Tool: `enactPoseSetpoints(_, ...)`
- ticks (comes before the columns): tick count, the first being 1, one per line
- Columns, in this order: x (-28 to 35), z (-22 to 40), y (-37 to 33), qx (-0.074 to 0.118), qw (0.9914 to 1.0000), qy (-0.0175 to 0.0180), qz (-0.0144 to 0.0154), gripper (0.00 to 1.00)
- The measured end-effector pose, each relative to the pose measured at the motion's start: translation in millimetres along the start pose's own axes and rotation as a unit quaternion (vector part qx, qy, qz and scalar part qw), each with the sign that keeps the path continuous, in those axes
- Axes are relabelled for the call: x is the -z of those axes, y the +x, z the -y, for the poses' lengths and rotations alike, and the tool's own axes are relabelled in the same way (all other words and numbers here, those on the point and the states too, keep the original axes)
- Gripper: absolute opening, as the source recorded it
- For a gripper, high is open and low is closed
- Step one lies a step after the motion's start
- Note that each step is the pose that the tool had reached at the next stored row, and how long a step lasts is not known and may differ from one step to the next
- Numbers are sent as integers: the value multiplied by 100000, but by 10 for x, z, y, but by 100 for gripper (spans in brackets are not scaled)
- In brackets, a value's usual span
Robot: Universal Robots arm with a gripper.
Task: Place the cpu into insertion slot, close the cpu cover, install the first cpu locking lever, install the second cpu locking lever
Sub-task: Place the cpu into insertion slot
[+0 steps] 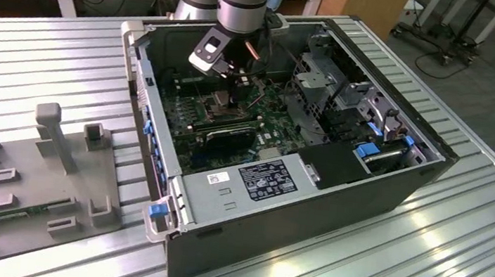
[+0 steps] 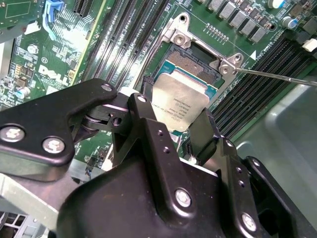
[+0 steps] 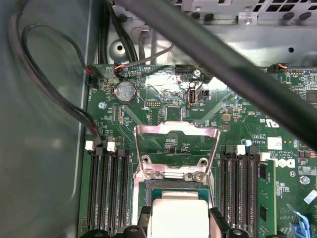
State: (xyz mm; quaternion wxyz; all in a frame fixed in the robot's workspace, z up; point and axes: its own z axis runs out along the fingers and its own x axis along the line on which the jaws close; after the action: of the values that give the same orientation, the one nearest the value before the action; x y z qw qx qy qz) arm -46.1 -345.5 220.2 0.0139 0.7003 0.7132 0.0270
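My gripper [image 2: 177, 125] is shut on the cpu [image 2: 181, 99], a small square chip with a dull silver top, pinched by its edges between two black fingers [image 2: 148, 116]. The chip hangs just over the insertion slot [image 2: 190, 60], whose tan pin field still shows beyond the chip's far edge. In the first wrist view the cpu [image 3: 178, 215] sits between the fingertips [image 3: 143, 218], and the cpu cover [image 3: 177, 133], a silver frame plate, stands swung open behind the socket. A thin locking lever [image 2: 277, 75] juts out free beside the socket. In the exterior view the gripper [image 1: 227, 93] reaches down into the computer case [image 1: 314, 210].
Long black memory slots [image 3: 106, 193] flank the socket on both sides. Black cables [image 3: 44, 94] run along the case wall, and a thick black hose [image 3: 233, 64] crosses above the board. A grey fixture [image 1: 34, 183] stands on the slatted table at the exterior view's left.
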Motion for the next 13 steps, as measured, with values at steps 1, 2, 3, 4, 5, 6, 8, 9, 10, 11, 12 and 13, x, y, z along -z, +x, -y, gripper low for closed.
enactPoseSetpoints(1,-2,0,0,-16,100000,-4,-1,54)
enactPoseSetpoints(2,-4,0,0,-32,100000,-3,0,54)
enactPoseSetpoints(3,-6,0,0,-47,100000,-2,3,54)
enactPoseSetpoints(4,-8,1,0,-64,100000,-3,3,54)
enactPoseSetpoints(5,-11,1,0,-81,100000,-2,3,54)
enactPoseSetpoints(6,-13,1,0,-97,100000,-5,4,54)
enactPoseSetpoints(8,-17,1,1,-126,100000,-6,5,54)
enactPoseSetpoints(9,-19,1,1,-144,100000,-5,7,54)
enactPoseSetpoints(10,-21,1,1,-160,100000,-5,10,54)
enactPoseSetpoints(11,-23,1,1,-175,100000,-5,11,54)
enactPoseSetpoints(12,-26,1,1,-191,100000,-5,10,54)
enactPoseSetpoints(13,-28,2,1,-209,100000,-5,11,54)
